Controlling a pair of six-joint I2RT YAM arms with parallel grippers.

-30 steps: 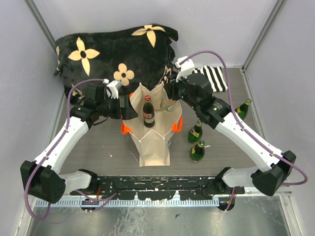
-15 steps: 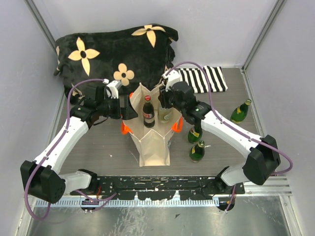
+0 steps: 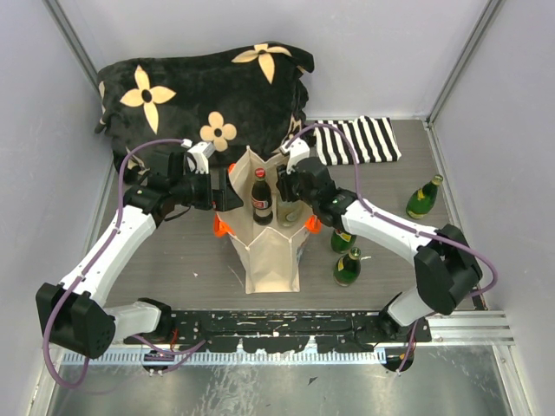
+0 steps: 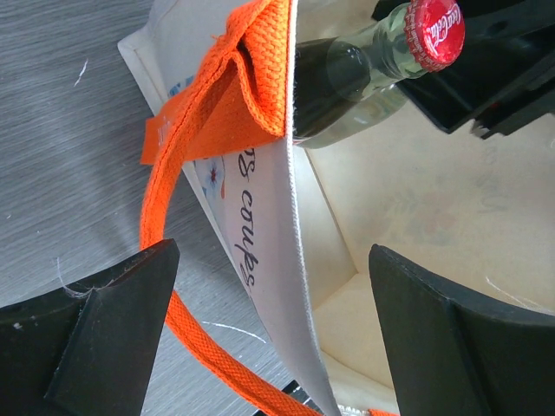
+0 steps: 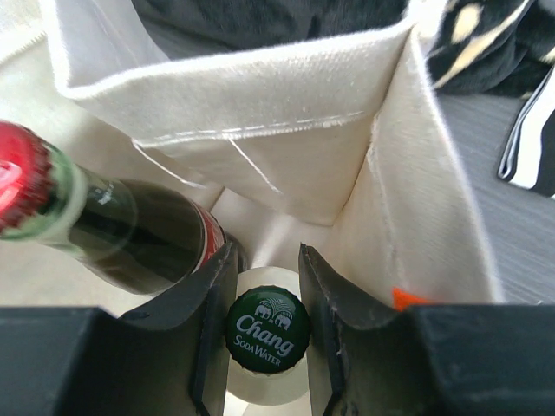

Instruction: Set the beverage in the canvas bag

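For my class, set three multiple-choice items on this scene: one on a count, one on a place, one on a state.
1. How many green bottles stand on the table outside the bag? A one B three C five
2. Where is the red-capped bottle? A lying on the table B standing in the bag C held above the bag
3. The right gripper's jaws are: A wide open, empty B closed on the bag's rim C closed around a green-capped bottle
Key: 1 B, three stand right of the bag; 2 B, bag walls surround it; 3 C, its cap sits between the jaws.
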